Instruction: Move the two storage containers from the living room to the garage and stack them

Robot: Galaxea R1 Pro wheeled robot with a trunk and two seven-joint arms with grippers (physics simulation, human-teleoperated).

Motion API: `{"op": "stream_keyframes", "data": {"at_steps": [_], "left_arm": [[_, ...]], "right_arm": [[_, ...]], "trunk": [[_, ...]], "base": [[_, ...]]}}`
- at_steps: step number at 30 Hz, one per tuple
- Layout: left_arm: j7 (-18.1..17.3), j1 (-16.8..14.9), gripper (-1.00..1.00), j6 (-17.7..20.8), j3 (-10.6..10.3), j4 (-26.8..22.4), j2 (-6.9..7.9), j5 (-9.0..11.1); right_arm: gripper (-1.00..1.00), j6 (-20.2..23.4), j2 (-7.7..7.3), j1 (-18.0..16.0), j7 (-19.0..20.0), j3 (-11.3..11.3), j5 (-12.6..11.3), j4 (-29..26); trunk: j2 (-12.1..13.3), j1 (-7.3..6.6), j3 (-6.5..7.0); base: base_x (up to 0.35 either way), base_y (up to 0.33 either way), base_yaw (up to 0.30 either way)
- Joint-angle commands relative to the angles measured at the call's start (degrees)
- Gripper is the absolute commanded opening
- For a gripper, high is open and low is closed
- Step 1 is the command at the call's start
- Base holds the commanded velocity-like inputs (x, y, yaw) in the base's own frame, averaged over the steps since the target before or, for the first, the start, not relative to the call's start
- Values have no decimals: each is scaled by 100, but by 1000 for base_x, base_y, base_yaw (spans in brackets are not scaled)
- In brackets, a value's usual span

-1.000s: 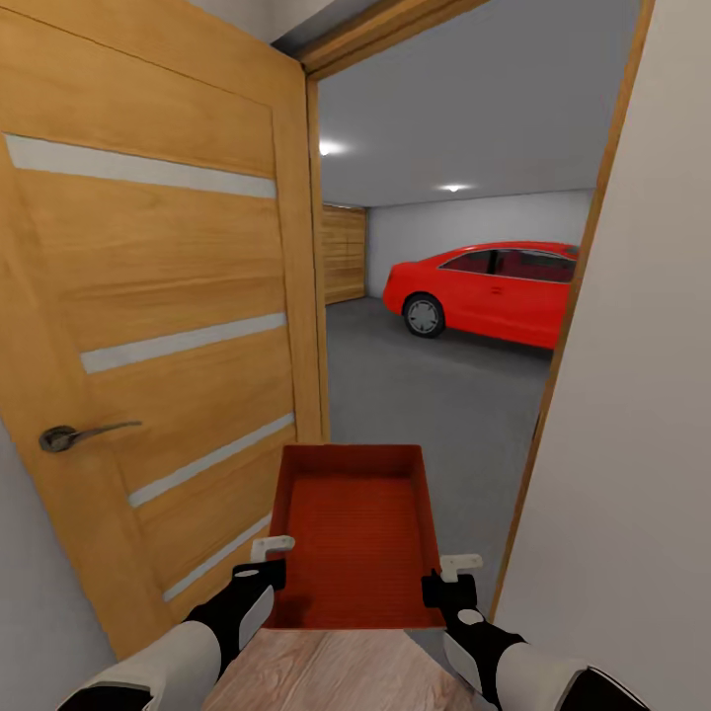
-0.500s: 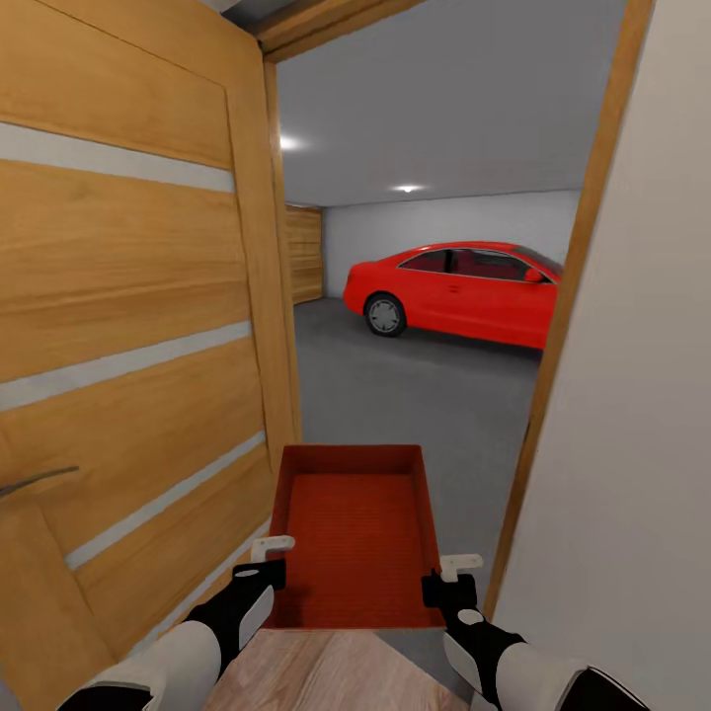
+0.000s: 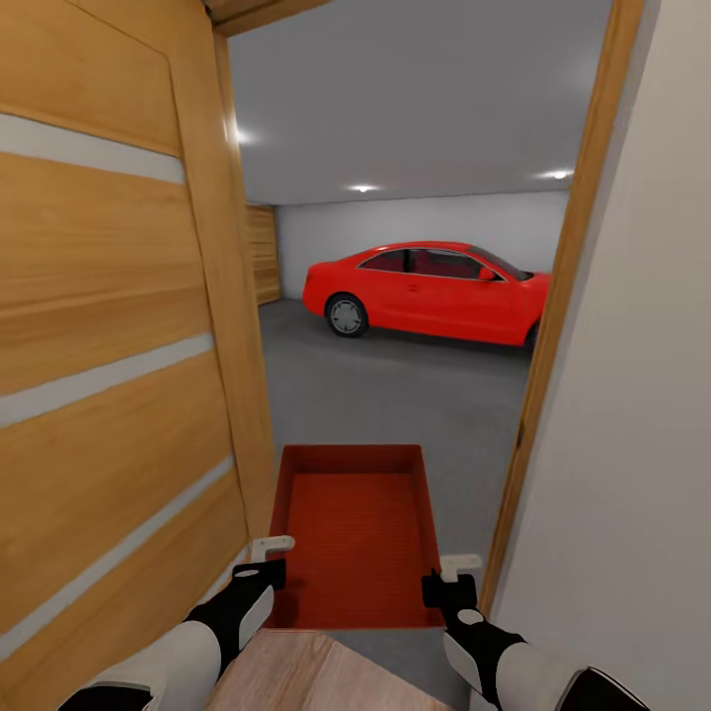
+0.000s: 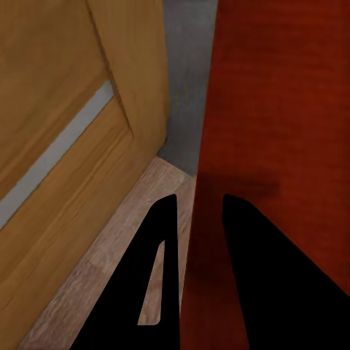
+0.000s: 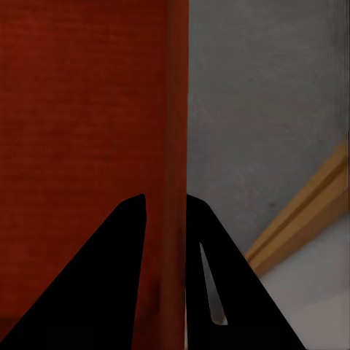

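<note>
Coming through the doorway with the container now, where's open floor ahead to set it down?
Bare grey floor runs from the threshold to the red car. It is tight at the storage container: the open door on the left, the door frame on the right.

Your red car [image 3: 425, 293] loses its nose behind the door frame [image 3: 553, 326]. The open door [image 3: 109, 346] runs off the head view's left edge, handle unseen.

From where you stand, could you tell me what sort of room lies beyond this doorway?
Most likely a garage: a red car is parked on a dark grey concrete floor, between plain grey walls.
</note>
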Motion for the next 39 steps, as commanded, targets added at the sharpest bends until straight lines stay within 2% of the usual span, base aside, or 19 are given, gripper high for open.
{"op": "stream_keyframes", "data": {"at_steps": [1, 12, 24, 39], "left_arm": [[41, -5, -100, 40, 193, -29, 375, 328], [41, -5, -100, 40, 193, -29, 375, 328], [41, -6, -100, 40, 193, -29, 372, 328], [41, -4, -100, 40, 176, -29, 367, 328]], "right_arm": [[-100, 9, -1, -2, -7, -178, 49, -10], [-100, 9, -1, -2, -6, -178, 49, -10], [-100, 9, 5, -2, -17, -178, 49, -10], [-100, 9, 2, -2, -15, -178, 49, -10]], "trunk": [[-6, 3, -8], [-6, 3, -8], [-6, 3, -8], [-6, 3, -8]], "base": [[227, 239, -285], [228, 239, -270], [232, 239, -85], [218, 212, -270]]}}
